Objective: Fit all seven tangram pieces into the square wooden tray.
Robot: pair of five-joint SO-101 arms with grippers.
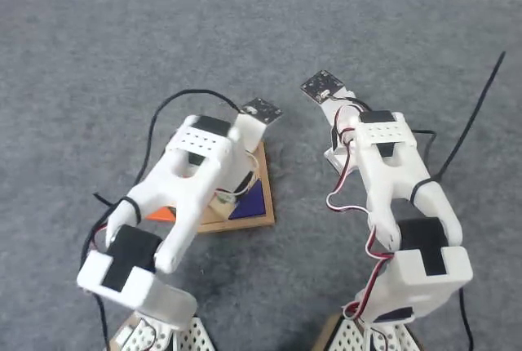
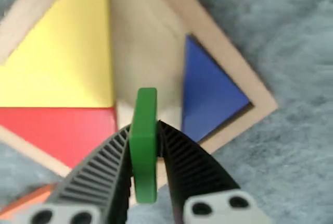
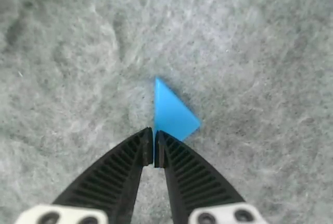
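Left wrist view showed the left end effector (image 2: pixel 144 128) clamped on a green piece (image 2: pixel 145 107), which it held standing on its edge between the ribbed fingers (image 2: pixel 106 166) above the square wooden tray (image 2: pixel 221 52). Below it, a yellow triangle (image 2: pixel 67 62) lay in the tray, edge to edge with a red piece (image 2: pixel 57 130). A strip of bare wood separated the yellow triangle from a dark blue triangle (image 2: pixel 208 94), which sat in the tray's near right corner. An orange piece (image 2: pixel 26 203) lay just outside the tray's rim, at its near left side, on the grey counter (image 1: pixel 81 82).

The right end effector (image 3: pixel 154 139) was narrowed to a thin slit, with a sliver of blue showing through it. Its tips were at a corner of a light blue triangle (image 3: pixel 171 112) lying flat on the counter; contact could not be judged. From above, the right arm stood right of the tray, apart from it.
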